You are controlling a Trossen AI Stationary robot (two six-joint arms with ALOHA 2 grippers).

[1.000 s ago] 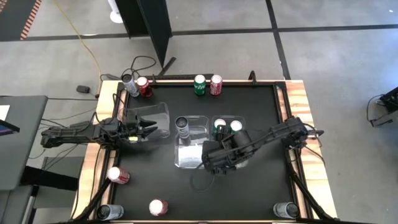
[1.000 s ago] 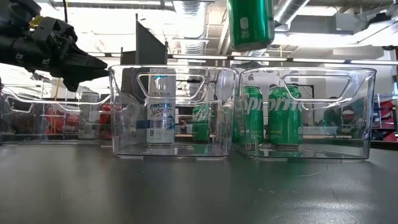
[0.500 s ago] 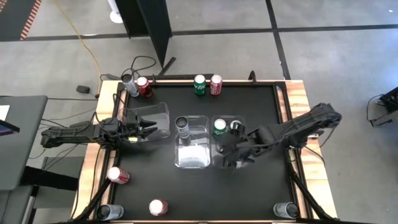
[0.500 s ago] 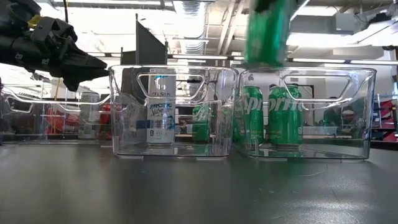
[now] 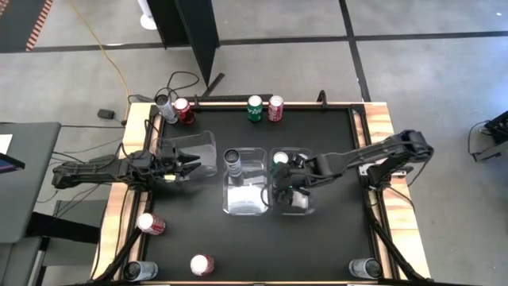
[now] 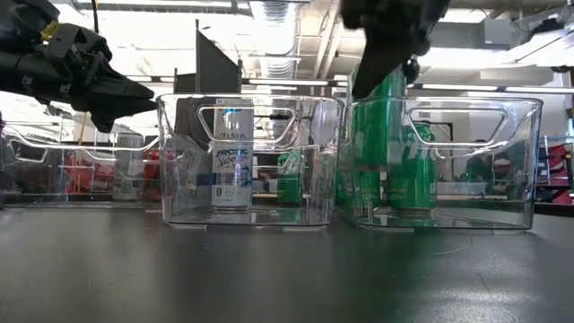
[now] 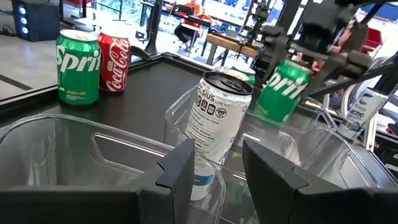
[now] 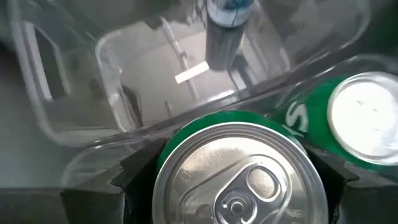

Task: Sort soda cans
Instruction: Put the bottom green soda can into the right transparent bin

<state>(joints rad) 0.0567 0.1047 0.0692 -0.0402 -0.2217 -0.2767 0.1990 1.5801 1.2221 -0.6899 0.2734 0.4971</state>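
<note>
The right gripper [image 5: 292,184] with its green can [image 8: 239,171] fills the near part of the right bin [image 5: 308,208]; standing green cans [image 5: 280,160] crowd the far end. The middle bin [image 5: 246,206] holds one silver can [image 5: 232,159] at the far end, its near half open. The left bin [image 5: 202,143] is blocked at its mouth by the left gripper [image 5: 184,165]. Black mat between the bins and the near-edge cans [image 5: 202,264] lies free.

The table [image 5: 333,238] has a black top with wooden side rails. Three clear bins [image 5: 246,199] sit mid-frame. Loose cans: a grey, red, green and red one [image 5: 275,107] along the top edge, plus two red and two dark ones [image 5: 365,268] near the bottom.
</note>
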